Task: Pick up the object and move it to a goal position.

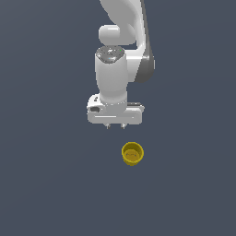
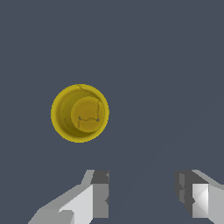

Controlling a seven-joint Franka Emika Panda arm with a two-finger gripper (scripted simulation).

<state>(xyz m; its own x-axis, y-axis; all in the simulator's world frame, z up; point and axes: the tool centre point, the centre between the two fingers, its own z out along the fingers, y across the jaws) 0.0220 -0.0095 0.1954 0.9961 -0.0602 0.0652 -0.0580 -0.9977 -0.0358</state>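
Observation:
The small round yellow cup (image 1: 132,154) stands upright on the dark grey floor, its hollow inside showing. In the wrist view the cup (image 2: 80,113) is seen from above, apart from the fingers. My white gripper (image 1: 115,126) hangs above the floor, a little toward the exterior view's left of the cup and farther back. Its jaws stand apart with a clear gap between the two fingers (image 2: 99,192), and nothing is held between them. The gripper (image 2: 142,194) is open and empty.
A plain dark grey floor (image 1: 46,184) surrounds the cup. The white arm (image 1: 122,41) rises behind the gripper toward the top of the exterior view. No other objects show.

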